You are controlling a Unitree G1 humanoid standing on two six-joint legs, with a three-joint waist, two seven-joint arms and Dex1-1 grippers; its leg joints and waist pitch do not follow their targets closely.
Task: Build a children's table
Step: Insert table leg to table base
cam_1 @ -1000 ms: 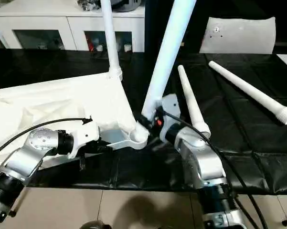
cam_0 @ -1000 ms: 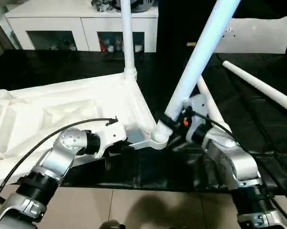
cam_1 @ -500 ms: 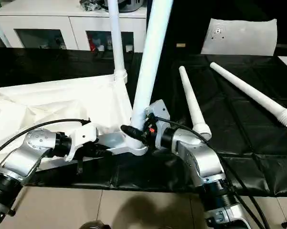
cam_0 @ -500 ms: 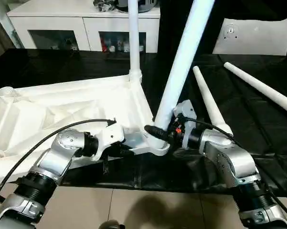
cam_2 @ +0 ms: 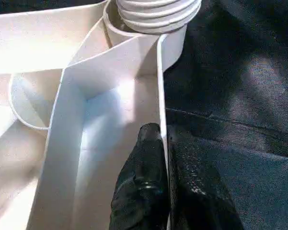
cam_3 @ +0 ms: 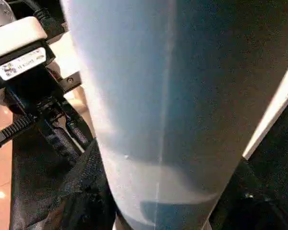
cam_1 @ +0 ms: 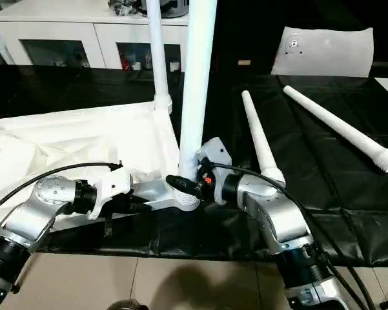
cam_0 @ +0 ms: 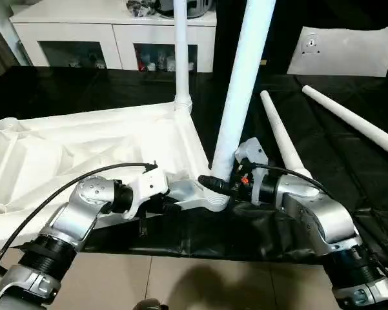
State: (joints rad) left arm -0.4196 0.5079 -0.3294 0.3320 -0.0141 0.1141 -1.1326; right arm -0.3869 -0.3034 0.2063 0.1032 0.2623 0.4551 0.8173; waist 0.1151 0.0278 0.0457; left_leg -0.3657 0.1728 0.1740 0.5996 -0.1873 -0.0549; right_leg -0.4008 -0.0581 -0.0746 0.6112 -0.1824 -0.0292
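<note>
The upturned table top [cam_0: 71, 148] lies at centre left on the work table [cam_0: 348, 155]. One leg [cam_0: 181, 45] stands upright in its far corner socket at upper centre. A second leg [cam_0: 244, 84] rises from the near corner socket [cam_0: 210, 194] at centre. To the right, two loose legs [cam_0: 281, 135] [cam_0: 355, 123] lie side by side. A cabinet [cam_0: 110, 35] stands behind at upper left.

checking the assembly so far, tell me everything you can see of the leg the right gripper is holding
The leg is a long, smooth white tube that looks like plastic, widest at its ribbed foot. It stands nearly upright, its foot set in the round corner socket of the upturned table top, at the corner nearest the robot. The right gripper clasps it just above the socket. Its upper end runs out of the picture.
</note>
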